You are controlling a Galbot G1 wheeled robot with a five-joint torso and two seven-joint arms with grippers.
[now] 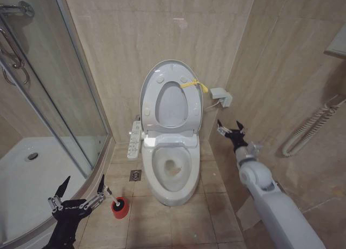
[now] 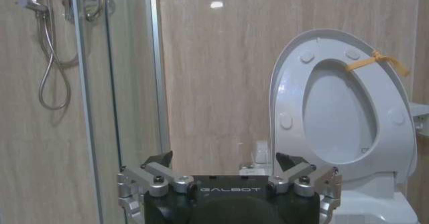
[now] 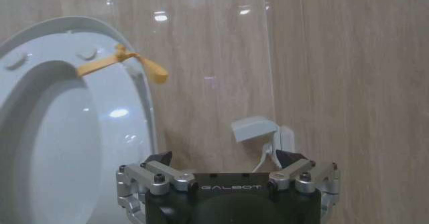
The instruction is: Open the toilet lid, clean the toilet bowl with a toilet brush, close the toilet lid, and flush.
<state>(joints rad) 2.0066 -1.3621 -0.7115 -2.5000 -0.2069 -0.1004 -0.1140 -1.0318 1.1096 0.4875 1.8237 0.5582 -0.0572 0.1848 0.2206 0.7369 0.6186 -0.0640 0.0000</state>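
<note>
Here, the toilet lid (image 1: 171,100) stands raised; the toilet brush (image 1: 115,202) sits just beside the spread, empty left gripper (image 1: 80,190), the right gripper (image 1: 230,129) likewise splayed.

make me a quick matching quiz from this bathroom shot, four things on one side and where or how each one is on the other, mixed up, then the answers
Things:
1. toilet lid
2. toilet brush
3. left gripper
4. right gripper

Places or states:
A. open, beside the raised lid, near the corner wall
B. standing in its red holder on the floor
C. raised upright against the wall
D. open, low by the shower door, close to the brush

Pairs: 1-C, 2-B, 3-D, 4-A
</note>
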